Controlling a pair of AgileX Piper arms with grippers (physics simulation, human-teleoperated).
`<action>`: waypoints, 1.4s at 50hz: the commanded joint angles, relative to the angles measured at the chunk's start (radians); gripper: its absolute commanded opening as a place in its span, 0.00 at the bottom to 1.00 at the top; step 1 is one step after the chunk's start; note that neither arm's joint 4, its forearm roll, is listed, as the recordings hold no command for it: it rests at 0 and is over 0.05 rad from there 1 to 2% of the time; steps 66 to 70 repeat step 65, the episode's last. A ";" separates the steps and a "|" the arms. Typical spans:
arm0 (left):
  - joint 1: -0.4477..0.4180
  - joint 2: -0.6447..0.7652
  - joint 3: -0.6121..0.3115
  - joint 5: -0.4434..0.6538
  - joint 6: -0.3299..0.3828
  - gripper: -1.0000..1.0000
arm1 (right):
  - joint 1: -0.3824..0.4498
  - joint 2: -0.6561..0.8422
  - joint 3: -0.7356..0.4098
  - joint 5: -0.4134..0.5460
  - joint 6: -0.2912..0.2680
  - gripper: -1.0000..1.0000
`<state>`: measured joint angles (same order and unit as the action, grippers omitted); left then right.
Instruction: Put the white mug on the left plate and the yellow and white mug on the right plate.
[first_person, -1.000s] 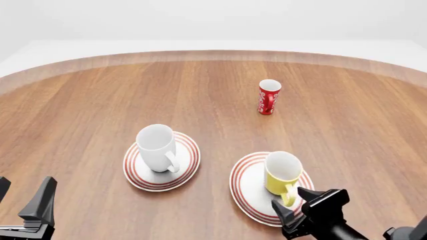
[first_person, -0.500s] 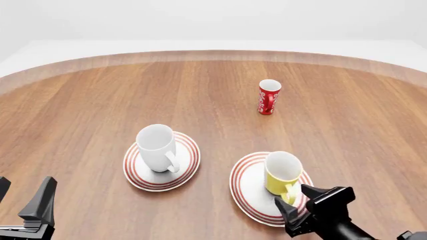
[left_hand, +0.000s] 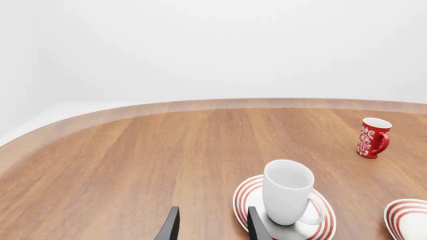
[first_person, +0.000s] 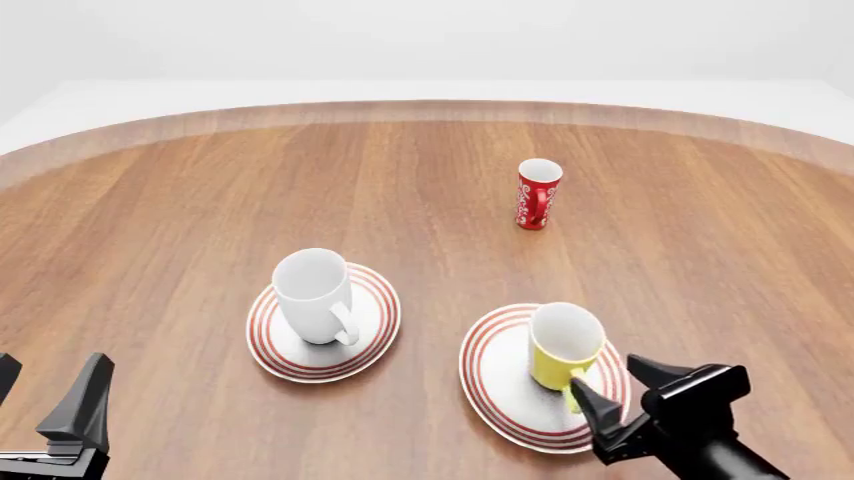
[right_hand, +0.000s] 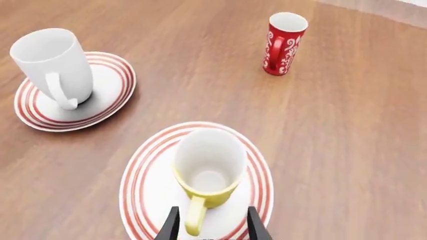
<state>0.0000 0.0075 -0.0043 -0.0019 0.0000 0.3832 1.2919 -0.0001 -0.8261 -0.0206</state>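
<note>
Front view: white mug (first_person: 314, 294) is seen upright on left plate (first_person: 370, 330), yellow and white mug (first_person: 563, 346) upright on right plate (first_person: 497, 372), handle twd camera. Red patterned cup (first_person: 538, 193) stands farther back on desk (first_person: 187, 220). Right gripper (first_person: 654, 400) is held just beside the yellow handle, jaws apart, nothing gripped. Left gripper (first_person: 47, 400) sits low at left, jaws spread, empty.

Left wrist view: white mug (left_hand: 288, 191) on its plate (left_hand: 247, 195); jaws apart.

Right wrist view: yellow handle is framed btw open jaws; not clamped.
</note>
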 joint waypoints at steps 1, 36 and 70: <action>0.000 0.000 0.000 0.000 0.000 1.00 | -0.026 -0.154 0.000 0.133 -0.003 1.00; 0.000 0.000 0.000 0.000 0.000 1.00 | -0.171 -0.560 0.000 0.442 -0.028 1.00; 0.000 0.000 0.000 0.000 0.000 1.00 | -0.290 -0.882 -0.001 0.681 -0.043 1.00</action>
